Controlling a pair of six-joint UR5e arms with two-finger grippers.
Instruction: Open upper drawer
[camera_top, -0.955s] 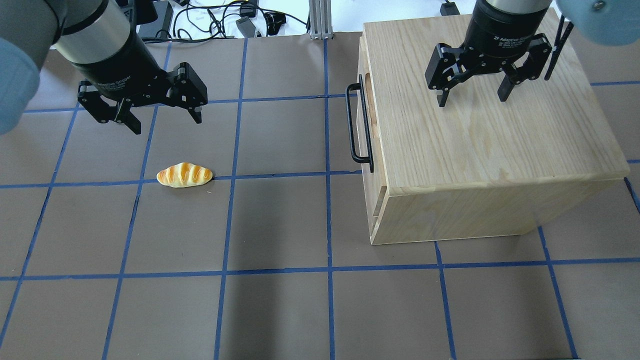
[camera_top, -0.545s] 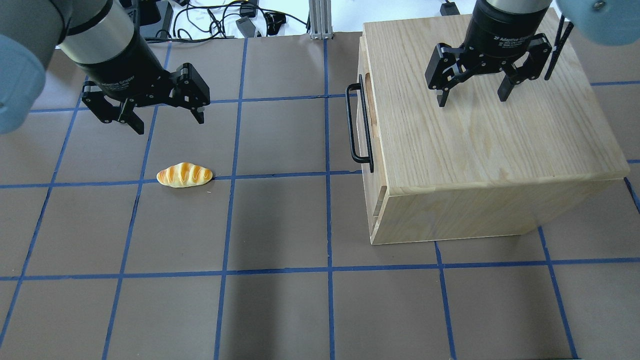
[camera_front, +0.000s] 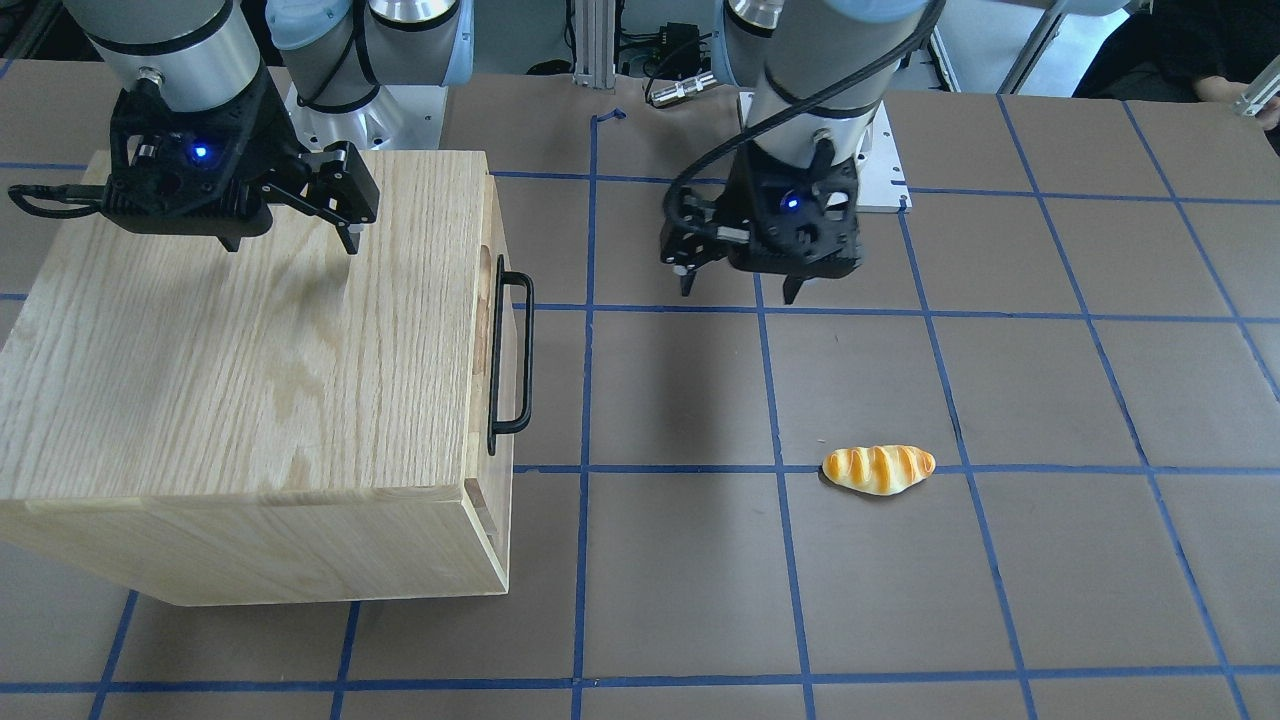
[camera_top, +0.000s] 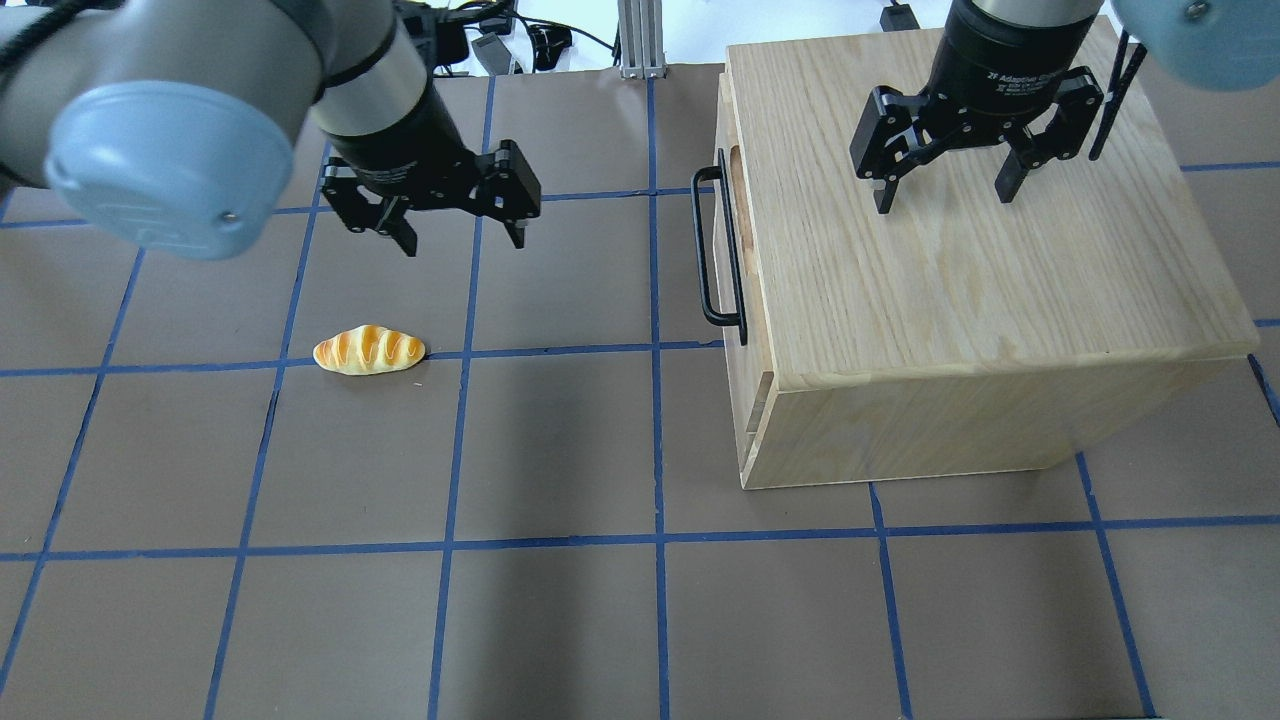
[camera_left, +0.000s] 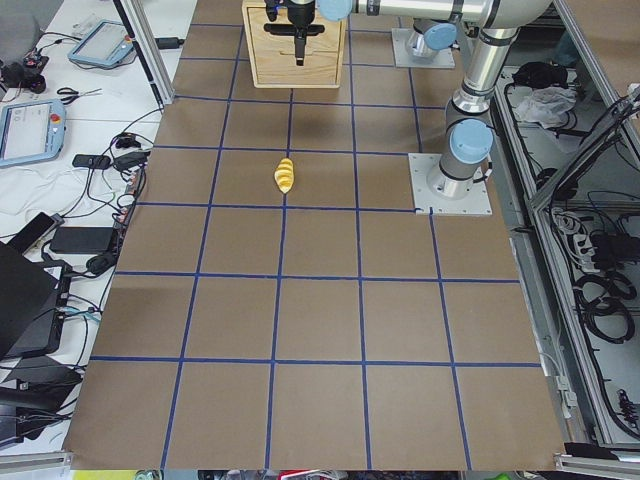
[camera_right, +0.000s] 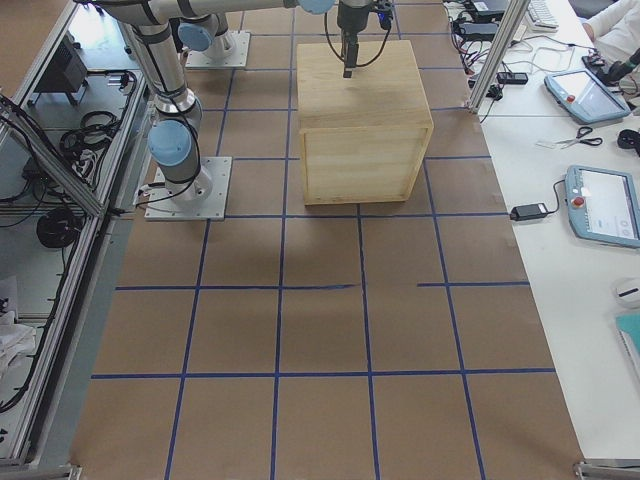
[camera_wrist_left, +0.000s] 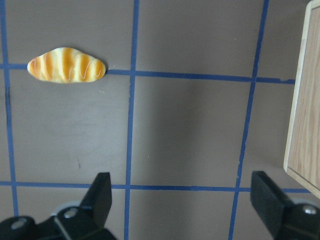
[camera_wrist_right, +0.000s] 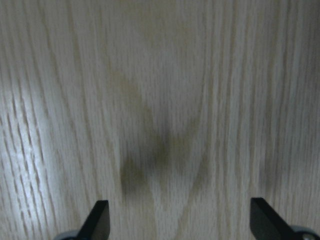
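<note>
The upper drawer (camera_top: 745, 262) is shut, flush in the face of the oak cabinet (camera_top: 950, 280) that looks toward the table's middle. Its long black bar handle (camera_top: 702, 250) sticks out toward my left arm; it also shows in the front-facing view (camera_front: 527, 350). My left gripper (camera_top: 465, 243) is open and empty, hanging above the table left of the handle, well apart from it. My right gripper (camera_top: 945, 202) is open and empty just above the cabinet's top. The right wrist view shows only wood grain between its fingers (camera_wrist_right: 98, 220).
A striped toy bread roll (camera_top: 369, 350) lies on the brown mat left of the cabinet, in front of my left gripper; it also shows in the left wrist view (camera_wrist_left: 66, 65). Blue tape lines grid the mat. Cables lie beyond the far edge.
My left arm has swung right, toward the cabinet's handle side, with its gripper still open. The right gripper, drawer and bread roll have not moved.
</note>
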